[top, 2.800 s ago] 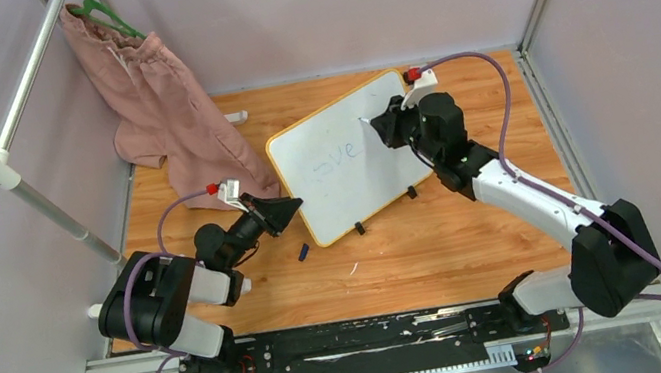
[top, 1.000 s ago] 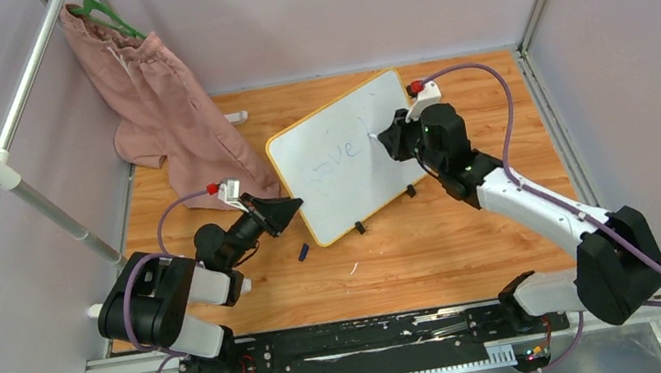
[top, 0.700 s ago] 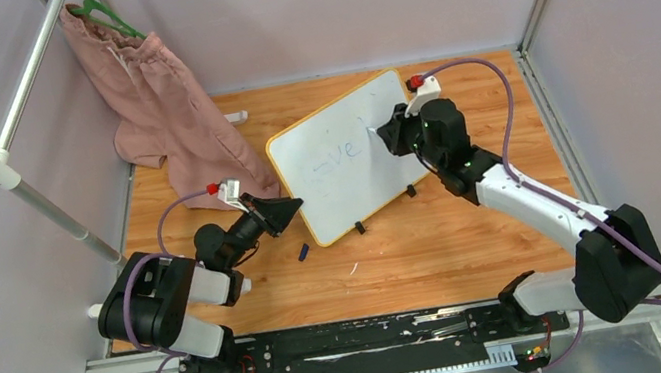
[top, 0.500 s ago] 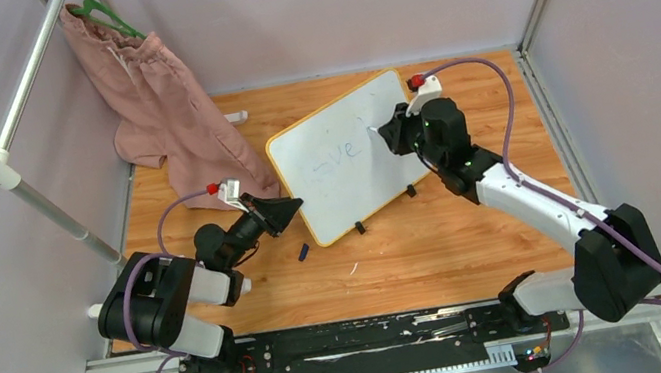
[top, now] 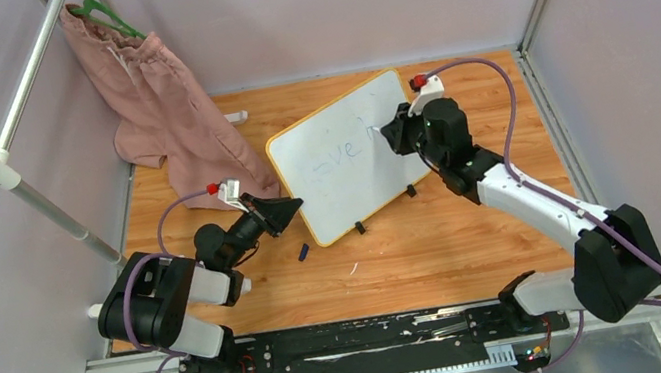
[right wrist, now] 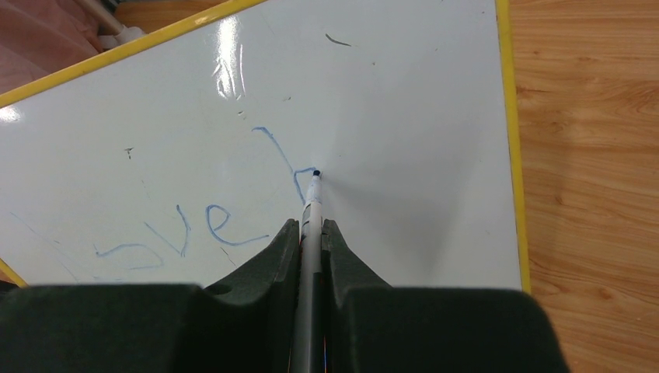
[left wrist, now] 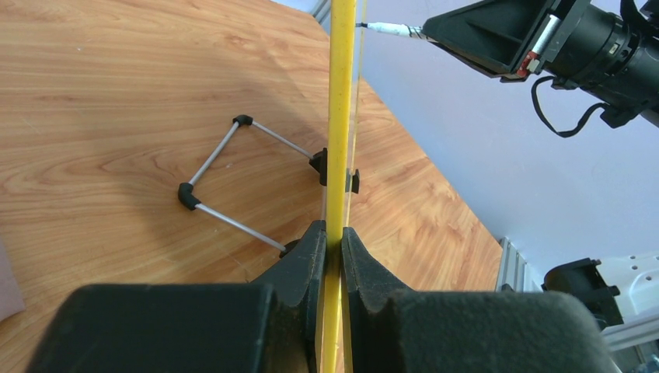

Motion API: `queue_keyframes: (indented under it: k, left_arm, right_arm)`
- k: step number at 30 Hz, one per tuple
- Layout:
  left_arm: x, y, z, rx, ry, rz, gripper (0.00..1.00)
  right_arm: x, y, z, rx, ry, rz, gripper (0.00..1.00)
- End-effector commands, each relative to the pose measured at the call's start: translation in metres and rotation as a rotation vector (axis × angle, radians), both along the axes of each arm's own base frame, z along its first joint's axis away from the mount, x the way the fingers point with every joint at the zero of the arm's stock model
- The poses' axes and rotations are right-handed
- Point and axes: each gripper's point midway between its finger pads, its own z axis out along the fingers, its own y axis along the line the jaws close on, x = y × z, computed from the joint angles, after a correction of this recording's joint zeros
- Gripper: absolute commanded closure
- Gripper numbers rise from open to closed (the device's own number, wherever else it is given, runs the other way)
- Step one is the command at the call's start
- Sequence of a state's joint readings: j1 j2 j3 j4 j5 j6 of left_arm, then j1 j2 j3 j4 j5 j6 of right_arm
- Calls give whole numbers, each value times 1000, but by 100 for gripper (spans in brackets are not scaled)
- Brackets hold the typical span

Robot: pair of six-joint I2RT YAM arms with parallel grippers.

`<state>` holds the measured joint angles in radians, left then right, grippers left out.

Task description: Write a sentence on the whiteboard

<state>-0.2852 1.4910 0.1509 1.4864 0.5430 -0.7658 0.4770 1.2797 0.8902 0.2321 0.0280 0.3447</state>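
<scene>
The wooden table [top: 478, 243] before me shows light plank grain. Near its middle a yellow-framed whiteboard [top: 357, 187] stands tilted on black feet and a wire stand [left wrist: 225, 179]. A small dark cap [top: 303, 251] lies near the board's closest corner. At my far left, a pink garment [top: 200, 158] rests its hem on the wood, with a small white piece [top: 237, 117] beside it.

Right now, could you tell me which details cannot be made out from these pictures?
- Sentence: its first letters are too faint in the right wrist view and too small from the top.
- Marker: its barrel is partly hidden between the fingers of the right claw.
- Whiteboard: its face is edge-on in the left wrist view, gripped by the left claw.
- Small dark item on the table: too small from the top.
</scene>
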Motion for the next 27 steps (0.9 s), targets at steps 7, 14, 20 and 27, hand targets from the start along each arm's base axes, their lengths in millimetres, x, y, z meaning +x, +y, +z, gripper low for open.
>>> queue_keyframes:
  k: [7,14,20,27]
  left_arm:
    - [-4,-3,20,-18,-86,-16,100]
    - [-5,-2,19,-18,-85,-16,100]
    - [-4,-3,20,-19,-85,-16,100]
    - [-5,-2,20,-20,-87,-16,100]
  right_arm:
    - [-12,-15,-23,-19,43,-28,100]
    - [-17,-21,-5,-1,0,-48,100]
    - [-17,-23,19,17,-50,-53,100]
    - [-11,-17,21,20,-49,-36,100]
